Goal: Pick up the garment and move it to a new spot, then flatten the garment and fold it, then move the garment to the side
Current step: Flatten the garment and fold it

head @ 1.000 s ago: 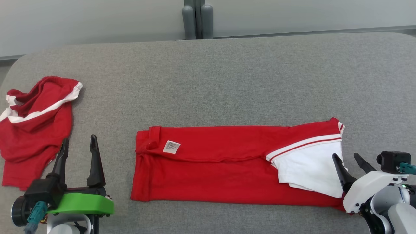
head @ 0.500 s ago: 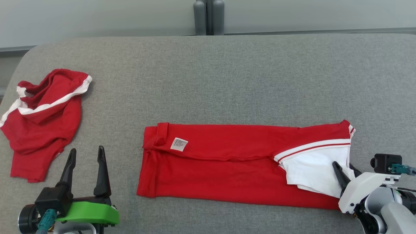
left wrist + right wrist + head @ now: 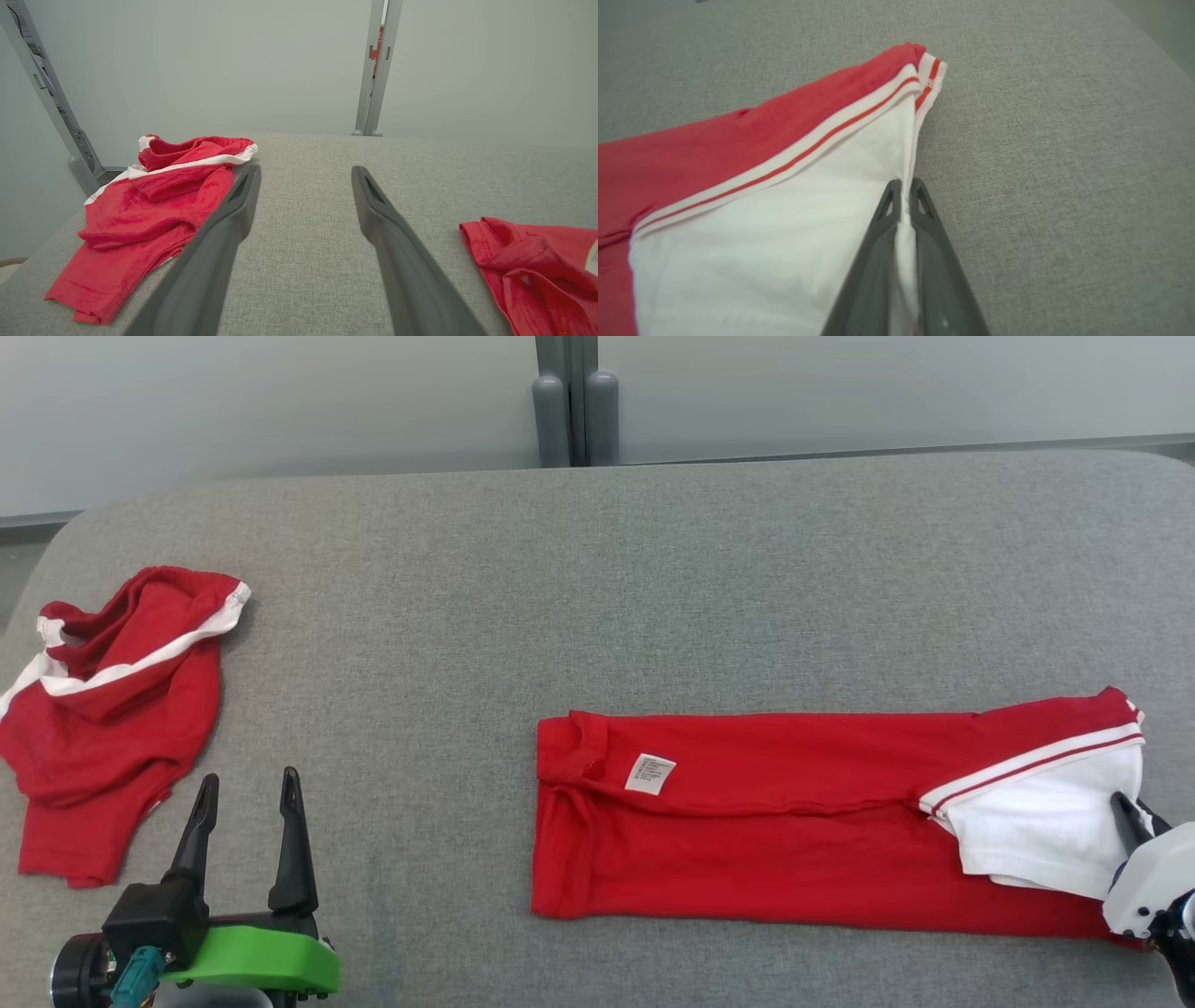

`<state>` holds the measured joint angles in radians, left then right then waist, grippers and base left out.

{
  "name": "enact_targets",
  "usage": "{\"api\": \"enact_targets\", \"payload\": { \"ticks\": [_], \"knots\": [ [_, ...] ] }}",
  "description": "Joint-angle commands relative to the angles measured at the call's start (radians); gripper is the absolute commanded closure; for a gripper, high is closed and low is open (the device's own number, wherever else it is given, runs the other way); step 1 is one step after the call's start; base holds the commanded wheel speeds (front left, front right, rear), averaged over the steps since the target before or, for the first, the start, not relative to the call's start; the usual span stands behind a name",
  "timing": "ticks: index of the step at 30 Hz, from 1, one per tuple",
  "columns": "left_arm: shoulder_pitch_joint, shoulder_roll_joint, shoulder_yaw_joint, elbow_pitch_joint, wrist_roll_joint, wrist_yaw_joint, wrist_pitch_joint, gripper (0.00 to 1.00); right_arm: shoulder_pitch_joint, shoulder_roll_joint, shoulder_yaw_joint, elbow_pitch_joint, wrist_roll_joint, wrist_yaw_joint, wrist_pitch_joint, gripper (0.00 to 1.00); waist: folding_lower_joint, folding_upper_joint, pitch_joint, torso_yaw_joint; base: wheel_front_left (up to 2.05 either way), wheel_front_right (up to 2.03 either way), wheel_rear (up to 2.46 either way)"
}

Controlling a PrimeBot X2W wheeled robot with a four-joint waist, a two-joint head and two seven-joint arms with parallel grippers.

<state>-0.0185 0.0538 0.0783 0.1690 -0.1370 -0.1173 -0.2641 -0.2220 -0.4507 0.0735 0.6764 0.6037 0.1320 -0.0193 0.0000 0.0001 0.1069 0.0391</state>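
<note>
The right tool [image 3: 903, 189], lately spread, now pinches the garment [image 3: 747, 831] by its white edge for moving aside; left tool [image 3: 245, 782] spread.

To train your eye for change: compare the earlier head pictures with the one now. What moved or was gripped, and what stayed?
The right hand closed on the folded red garment at its white end and dragged it toward the robot's right across the grey surface. The left hand stayed open, and the crumpled red garment stayed where it lay.
</note>
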Motion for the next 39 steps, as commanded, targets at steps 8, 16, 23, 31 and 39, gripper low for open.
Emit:
{"api": "enact_targets", "payload": {
  "ticks": [8, 16, 23, 31, 39],
  "knots": [
    [0.034, -0.002, 0.01, 0.014, 0.0, -0.008, 0.0, 0.0, 0.006, 0.005, 0.032, -0.08, 0.012, -0.002, 0.003, 1.0, 0.0, -0.0001, -0.029, -0.037, 0.0, 0.0, 0.0],
    [0.035, -0.002, -0.001, 0.02, -0.008, -0.011, 0.0, 0.0, 0.034, 0.073, 0.132, -0.297, 0.048, -0.002, 0.047, 1.0, 0.0, -0.0001, -0.047, -0.053, 0.0, 0.0, 0.0],
    [0.034, -0.002, -0.015, 0.03, -0.022, -0.011, 0.0, 0.0, 0.041, 0.139, 0.219, -0.454, 0.05, -0.002, 0.096, 1.0, 0.0, -0.0001, -0.044, -0.027, 0.0, 0.0, 0.0],
    [0.029, -0.002, -0.026, 0.039, -0.029, -0.008, 0.0, 0.0, -0.002, 0.227, 0.31, -0.501, 0.036, -0.002, 0.125, 1.0, 0.0, -0.0001, -0.039, 0.02, 0.0, 0.0, 0.0],
    [-0.001, -0.002, -0.053, 0.054, -0.039, -0.006, 0.0, 0.0, -0.081, 0.299, 0.408, -0.429, 0.028, -0.002, 0.118, 1.0, 0.0, -0.0001, -0.022, 0.06, 0.0, 0.0, 0.0]
  ]
}}
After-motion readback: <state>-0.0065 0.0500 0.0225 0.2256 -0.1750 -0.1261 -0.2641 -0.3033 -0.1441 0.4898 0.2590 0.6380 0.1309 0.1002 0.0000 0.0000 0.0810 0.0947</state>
